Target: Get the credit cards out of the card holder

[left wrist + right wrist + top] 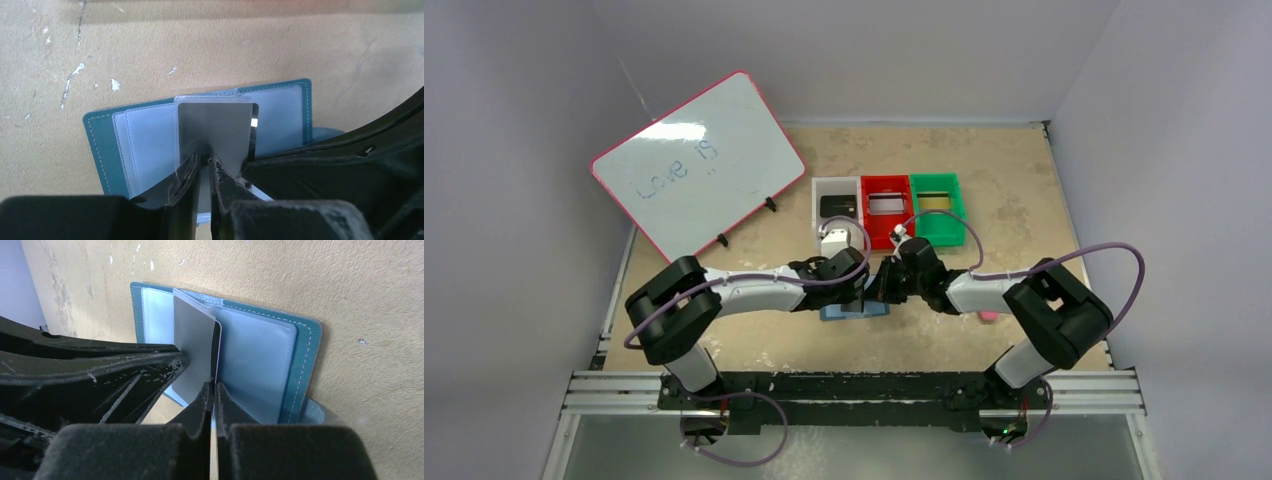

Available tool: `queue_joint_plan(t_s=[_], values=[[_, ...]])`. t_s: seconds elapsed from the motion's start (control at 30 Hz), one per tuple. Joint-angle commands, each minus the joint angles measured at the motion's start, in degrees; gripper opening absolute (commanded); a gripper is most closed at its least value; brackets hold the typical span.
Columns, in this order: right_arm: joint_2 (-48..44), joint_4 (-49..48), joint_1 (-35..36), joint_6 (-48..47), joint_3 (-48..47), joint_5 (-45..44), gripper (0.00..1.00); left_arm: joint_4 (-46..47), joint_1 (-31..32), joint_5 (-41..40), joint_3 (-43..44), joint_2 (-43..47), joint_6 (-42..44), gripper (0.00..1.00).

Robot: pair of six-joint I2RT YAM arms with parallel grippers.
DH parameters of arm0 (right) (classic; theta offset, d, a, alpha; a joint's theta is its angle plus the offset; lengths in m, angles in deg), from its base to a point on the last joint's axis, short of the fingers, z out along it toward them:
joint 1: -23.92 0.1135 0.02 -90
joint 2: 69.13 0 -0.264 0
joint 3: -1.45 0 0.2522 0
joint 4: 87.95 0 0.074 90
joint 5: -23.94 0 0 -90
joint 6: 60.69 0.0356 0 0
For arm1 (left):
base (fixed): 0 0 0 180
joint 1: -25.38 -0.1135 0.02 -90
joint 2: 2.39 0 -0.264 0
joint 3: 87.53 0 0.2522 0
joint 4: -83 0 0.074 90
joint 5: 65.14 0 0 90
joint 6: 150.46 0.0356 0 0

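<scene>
The slate-blue card holder [839, 313] [100, 145] [305, 355] lies open on the table, its pale inner pockets facing up. A silvery-grey credit card [215, 125] [192, 340] stands up out of its middle, inside a clear sleeve. My right gripper [213, 386] [882, 288] is shut on the card's near edge, which shows as a thin line between its fingers. My left gripper [204, 159] [864, 290] faces the card's flat side with a narrow gap between its fingertips and nothing in that gap. Both grippers meet just above the holder.
Behind the holder stand a white bin [822, 188] with a black card, a red bin [885, 183] with a silvery card and a green bin [957, 205] with a gold card. A whiteboard [699, 160] leans at the back left. A small pink block [989, 316] lies by the right arm.
</scene>
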Motion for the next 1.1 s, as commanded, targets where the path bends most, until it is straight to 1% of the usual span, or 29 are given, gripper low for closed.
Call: queue_joint_plan(t_s=[0.0, 0.1, 0.23, 0.37, 0.57, 0.8, 0.9, 0.97, 1.07], values=[[-0.08, 1.87, -0.17, -2.17, 0.14, -2.34, 0.0, -1.67, -0.23, -1.45, -2.01, -1.58, -1.89, 0.11], [-1.1, 3.53, -0.36, -3.18, -0.43, -3.09, 0.0, -3.5, -0.14, -3.82, -3.79, -1.95, -2.67, 0.09], [-1.95, 3.28, -0.96, -3.57, -0.04, -1.4, 0.0, -4.69, 0.15, -5.87, -6.38, -2.18, -3.4, 0.07], [-3.1, -1.42, -2.97, -2.43, 2.61, 3.14, 0.0, -4.79, 0.83, -6.73, -7.66, -2.54, -4.42, 0.06], [-3.11, -5.58, -5.43, -1.23, 4.92, 7.56, 0.0, -3.98, 1.65, -6.89, -7.5, -3.13, -4.67, 0.05], [-3.9, -4.99, -6.52, -1.69, 5.86, 7.28, 0.0, -4.45, 2.22, -7.27, -6.81, -3.9, -4.37, 0.04], [-3.44, -6.13, -6.53, -1.37, 5.6, 7.84, 0.0, -3.6, 2.28, -6.82, -6.85, -3.46, -3.75, 0.04], [-2.31, -7.48, -6.51, -0.81, 5.15, 7.68, 0.05, -2.86, 2.33, -6.21, -6.8, -3.19, -3.25, 0.04], [-0.71, -12.56, -6.53, 1.82, 6.12, 8.09, 0.13, -2.58, 2.33, -5.59, -6.32, -3.04, -2.94, 0.04]])
